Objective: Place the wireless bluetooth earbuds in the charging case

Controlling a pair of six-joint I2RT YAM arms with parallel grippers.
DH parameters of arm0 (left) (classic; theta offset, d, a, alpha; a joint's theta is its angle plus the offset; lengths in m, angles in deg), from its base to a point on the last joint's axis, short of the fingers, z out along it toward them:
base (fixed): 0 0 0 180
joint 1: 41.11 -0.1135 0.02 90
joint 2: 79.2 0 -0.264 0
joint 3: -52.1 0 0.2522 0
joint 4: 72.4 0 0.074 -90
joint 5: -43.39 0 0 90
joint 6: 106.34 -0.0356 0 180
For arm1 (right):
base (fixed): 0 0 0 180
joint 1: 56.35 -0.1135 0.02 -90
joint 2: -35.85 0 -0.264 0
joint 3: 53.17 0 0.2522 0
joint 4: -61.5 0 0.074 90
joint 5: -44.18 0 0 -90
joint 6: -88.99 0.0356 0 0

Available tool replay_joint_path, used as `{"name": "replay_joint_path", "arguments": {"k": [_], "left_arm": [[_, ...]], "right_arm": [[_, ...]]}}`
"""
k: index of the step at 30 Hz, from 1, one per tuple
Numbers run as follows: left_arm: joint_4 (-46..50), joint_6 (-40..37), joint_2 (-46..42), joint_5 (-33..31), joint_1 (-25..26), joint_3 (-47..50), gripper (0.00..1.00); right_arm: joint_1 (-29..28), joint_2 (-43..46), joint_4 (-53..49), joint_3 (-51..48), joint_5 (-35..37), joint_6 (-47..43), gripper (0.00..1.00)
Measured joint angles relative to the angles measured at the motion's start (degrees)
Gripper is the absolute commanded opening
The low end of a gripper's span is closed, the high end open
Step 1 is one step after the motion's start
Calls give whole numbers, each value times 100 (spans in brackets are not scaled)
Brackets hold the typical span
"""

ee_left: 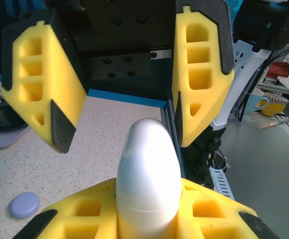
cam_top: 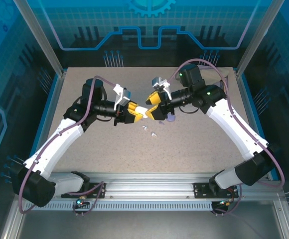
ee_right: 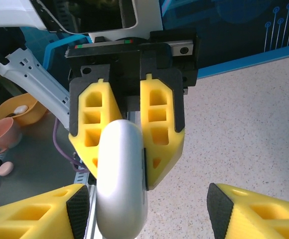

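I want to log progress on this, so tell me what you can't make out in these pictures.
Earbuds: top view, specks too small to count or tell colours.
Charging case: left wrist view, its base is cut off by the bottom edge and gripped in the left claw. Its inside is hidden by its own shell.
Lavender disc: top view, partly under the right claw.

The left arm [cam_top: 60, 139] and right arm [cam_top: 234, 132] wear glossy white shells on their long links, with black joint housings. A thin purple cable [cam_top: 276, 164] runs along each. The left pincer [cam_top: 138, 113] and right pincer [cam_top: 152, 110] have moulded yellow plastic fingers [ee_left: 204, 74] with hollow cells, black rubbery pads [ee_left: 62, 127] and small black screws [ee_left: 117, 62]. Small green lights [cam_top: 209, 92] glow on the right arm.
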Motion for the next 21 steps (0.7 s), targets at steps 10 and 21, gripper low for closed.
{"name": "replay_joint_path", "arguments": {"k": [10,21], "left_arm": [[103,-142,0,55,13,0,1],[184,-166,0,81,13,0,1]], "right_arm": [[-98,-70,-118,153,24,-46,67],[-146,-96,-184,168,264,-57,67]]}}
